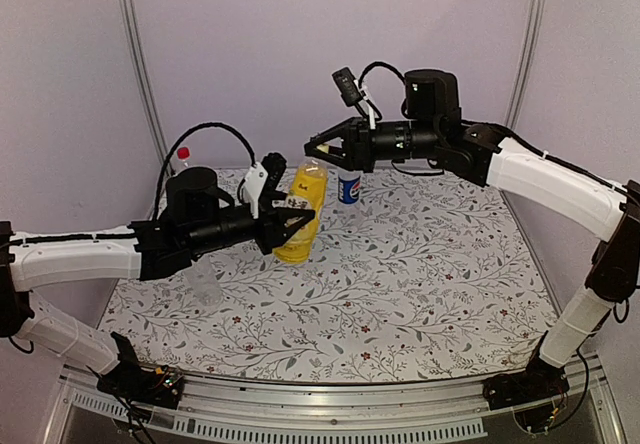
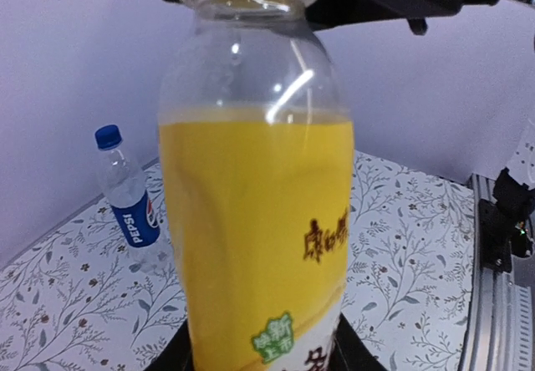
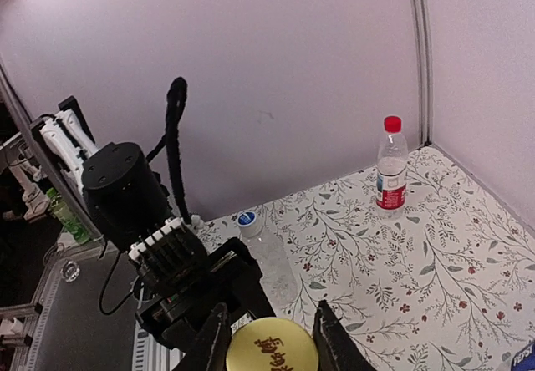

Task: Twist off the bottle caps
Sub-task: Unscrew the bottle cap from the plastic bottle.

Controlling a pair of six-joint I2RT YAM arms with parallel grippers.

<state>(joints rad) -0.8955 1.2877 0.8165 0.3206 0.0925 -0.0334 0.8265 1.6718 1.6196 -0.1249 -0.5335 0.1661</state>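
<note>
The bottle of yellow liquid [image 1: 303,214] stands upright over the table, and my left gripper [image 1: 295,226] is shut on its lower body. In the left wrist view the yellow bottle [image 2: 255,221] fills the frame, with dark fingers [image 2: 355,350] at either side of its base. My right gripper [image 3: 272,342] reaches in from the side and is shut on the gold cap [image 3: 272,350], one finger against each side. A blue-labelled Pepsi bottle [image 1: 349,186] stands just behind. A red-capped bottle [image 3: 390,170] stands at the far corner. A plain clear bottle [image 3: 267,258] with a blue cap stands beside the left arm.
The flowered tablecloth [image 1: 420,284] covers the table, with lilac walls behind and at both sides. A metal rail [image 1: 330,389] runs along the near edge by the arm bases. The left arm's black wrist and cable [image 3: 138,204] sit close under my right gripper.
</note>
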